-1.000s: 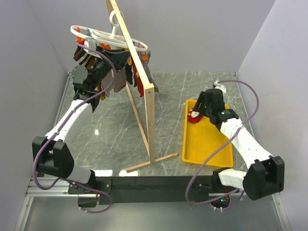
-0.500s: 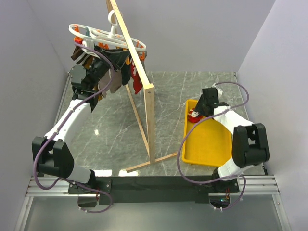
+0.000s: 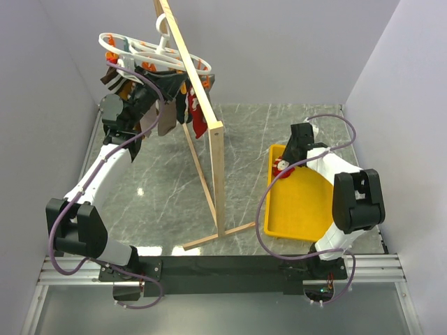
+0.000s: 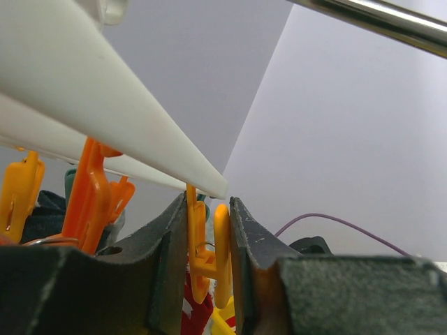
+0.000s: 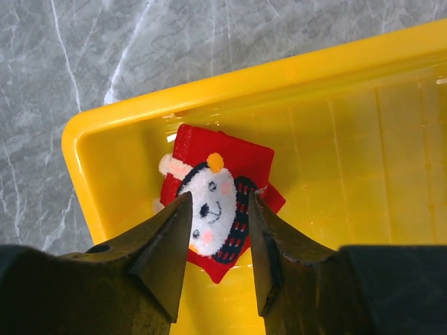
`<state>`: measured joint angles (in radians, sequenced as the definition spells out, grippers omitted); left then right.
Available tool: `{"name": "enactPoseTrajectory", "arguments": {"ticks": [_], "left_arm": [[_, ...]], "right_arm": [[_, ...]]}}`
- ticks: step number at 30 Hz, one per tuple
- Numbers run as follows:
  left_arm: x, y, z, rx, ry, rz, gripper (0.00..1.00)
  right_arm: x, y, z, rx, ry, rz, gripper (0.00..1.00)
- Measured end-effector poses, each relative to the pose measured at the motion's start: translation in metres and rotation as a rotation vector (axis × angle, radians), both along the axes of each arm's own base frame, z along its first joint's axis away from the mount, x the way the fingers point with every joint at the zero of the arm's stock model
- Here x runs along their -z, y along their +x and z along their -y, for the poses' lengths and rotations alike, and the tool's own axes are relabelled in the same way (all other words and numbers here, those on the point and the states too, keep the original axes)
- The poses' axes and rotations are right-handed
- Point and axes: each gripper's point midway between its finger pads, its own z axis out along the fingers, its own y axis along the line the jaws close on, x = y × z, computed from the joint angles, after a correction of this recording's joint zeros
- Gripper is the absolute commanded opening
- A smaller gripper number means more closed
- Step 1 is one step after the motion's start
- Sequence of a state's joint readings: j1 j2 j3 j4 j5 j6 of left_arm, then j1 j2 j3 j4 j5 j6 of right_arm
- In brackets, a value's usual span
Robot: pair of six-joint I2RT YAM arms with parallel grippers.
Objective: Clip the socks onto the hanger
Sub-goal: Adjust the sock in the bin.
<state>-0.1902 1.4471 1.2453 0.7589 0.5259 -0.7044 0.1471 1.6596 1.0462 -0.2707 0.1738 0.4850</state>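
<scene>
Sock (image 5: 214, 187) partly hidden between part-open right tool (image 5: 219, 199), left tool (image 4: 207, 209) pinching orange clip (image 4: 209, 259), hanger (image 4: 105, 120) cropped

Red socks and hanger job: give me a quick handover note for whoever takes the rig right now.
Left gripper: shut on an orange clip of the hanger, squeezing it.
Right gripper: open, fingers either side of the tray sock, no grip visible yet.
Things: that red sock lies flat in a corner of the yellow tray; a hanging red sock is on the hanger.
Done: one red sock seemingly clipped.
To do: grasp the tray sock, carry it to the held clip, clip it.
</scene>
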Motion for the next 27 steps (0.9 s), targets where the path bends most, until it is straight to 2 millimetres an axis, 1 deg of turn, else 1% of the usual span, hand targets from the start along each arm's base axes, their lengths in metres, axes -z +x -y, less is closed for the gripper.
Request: {"name": "enactPoseTrajectory", "arguments": {"ticks": [1,3,6,9,10,11,12,14,15,17,19,21,27], "left_arm": [[0.000,0.000,-0.001,0.000,-0.001,-0.002,0.16],[0.000,0.000,-0.001,0.001,-0.007,-0.006,0.16],[0.002,0.001,-0.002,0.000,-0.009,-0.010,0.16],[0.003,0.002,-0.004,-0.004,-0.009,-0.012,0.16],[0.004,0.002,-0.004,-0.005,-0.009,-0.013,0.16],[0.003,0.002,-0.005,-0.006,-0.009,-0.012,0.16],[0.003,0.002,-0.005,-0.007,-0.009,-0.012,0.16],[0.004,0.002,-0.006,-0.008,-0.009,-0.012,0.16],[0.003,0.003,-0.006,-0.009,-0.009,-0.012,0.16],[0.003,0.003,-0.007,-0.010,-0.010,-0.011,0.16],[0.003,0.003,-0.007,-0.010,-0.012,-0.010,0.16],[0.002,0.002,-0.008,-0.009,-0.015,-0.007,0.16],[0.002,0.002,-0.008,-0.009,-0.016,-0.006,0.16]], "right_arm": [[0.000,0.000,-0.001,-0.005,-0.001,-0.002,0.46],[0.003,-0.001,-0.001,-0.008,-0.003,-0.009,0.40],[0.017,-0.004,-0.004,-0.020,-0.011,-0.049,0.32],[0.029,-0.010,-0.008,-0.035,-0.018,-0.090,0.32],[0.031,-0.011,-0.009,-0.037,-0.020,-0.097,0.29],[0.032,-0.012,-0.009,-0.038,-0.022,-0.101,0.26],[0.032,-0.012,-0.009,-0.041,-0.024,-0.104,0.15],[0.032,-0.013,-0.008,-0.044,-0.032,-0.108,0.02],[0.032,-0.013,-0.007,-0.044,-0.034,-0.109,0.00],[0.030,-0.014,-0.008,-0.045,-0.035,-0.106,0.00],[0.023,-0.015,-0.008,-0.045,-0.033,-0.089,0.00],[0.011,-0.019,-0.008,-0.050,-0.024,-0.058,0.00],[-0.043,-0.042,-0.013,-0.061,0.055,0.102,0.00]]}}
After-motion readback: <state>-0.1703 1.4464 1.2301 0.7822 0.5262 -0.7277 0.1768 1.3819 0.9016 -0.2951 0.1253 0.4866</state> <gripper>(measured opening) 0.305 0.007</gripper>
